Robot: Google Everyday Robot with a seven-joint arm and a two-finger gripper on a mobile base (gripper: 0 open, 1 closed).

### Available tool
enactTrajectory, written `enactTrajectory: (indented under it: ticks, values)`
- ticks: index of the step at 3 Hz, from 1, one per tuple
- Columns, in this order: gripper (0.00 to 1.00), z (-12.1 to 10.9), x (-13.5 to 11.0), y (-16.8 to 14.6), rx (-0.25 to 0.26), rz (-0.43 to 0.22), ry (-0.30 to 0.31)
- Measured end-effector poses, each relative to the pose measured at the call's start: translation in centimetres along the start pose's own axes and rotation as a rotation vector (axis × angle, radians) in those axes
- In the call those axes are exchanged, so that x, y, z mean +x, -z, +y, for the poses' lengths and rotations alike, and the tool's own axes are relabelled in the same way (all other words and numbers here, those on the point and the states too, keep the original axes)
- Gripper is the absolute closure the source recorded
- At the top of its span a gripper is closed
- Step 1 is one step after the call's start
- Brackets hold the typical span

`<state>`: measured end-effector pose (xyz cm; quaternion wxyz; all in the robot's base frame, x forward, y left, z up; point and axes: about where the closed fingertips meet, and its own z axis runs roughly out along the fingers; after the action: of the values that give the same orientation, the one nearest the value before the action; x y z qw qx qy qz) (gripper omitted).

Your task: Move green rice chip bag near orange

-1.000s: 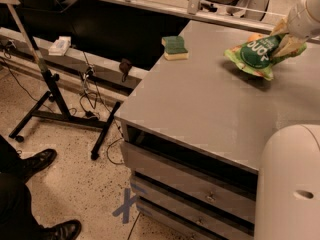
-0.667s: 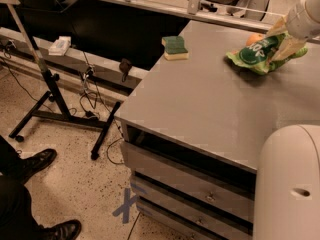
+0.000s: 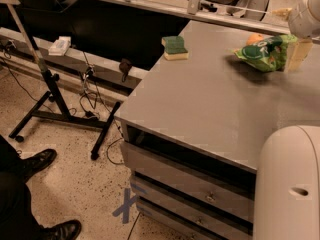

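The green rice chip bag [image 3: 261, 50] is at the far right of the grey table [image 3: 210, 104], resting on its top with a shadow under its left end. The orange [image 3: 255, 37] sits right behind the bag, touching or nearly touching it, and is mostly hidden by it. My gripper [image 3: 293, 58] reaches down from the upper right edge of the view and is open beside the bag's right end. One pale finger [image 3: 299, 54] shows beside the bag.
A green-and-yellow sponge [image 3: 175, 47] lies near the table's far left edge. My white base [image 3: 287, 184] fills the lower right. Drawers [image 3: 190, 189] face front under the table. A black stand [image 3: 50, 89] and a person's shoes [image 3: 42, 160] are on the floor at left.
My gripper has carried the bag a little to the right and further back, up against the orange. The bag now rests on the table.
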<state>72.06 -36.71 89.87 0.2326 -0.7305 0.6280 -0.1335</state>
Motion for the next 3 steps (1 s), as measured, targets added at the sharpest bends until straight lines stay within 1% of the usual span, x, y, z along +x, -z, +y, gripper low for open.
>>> enactTrajectory:
  ticks: [1,2,3]
  values:
    - [0.0,0.7,0.4,1.6,0.011,-0.018,-0.09]
    - [0.0,2.1,0.9,4.8,0.041,-0.085,-0.283]
    - [0.0,4.3,2.3,8.4,0.089,-0.192,-0.511]
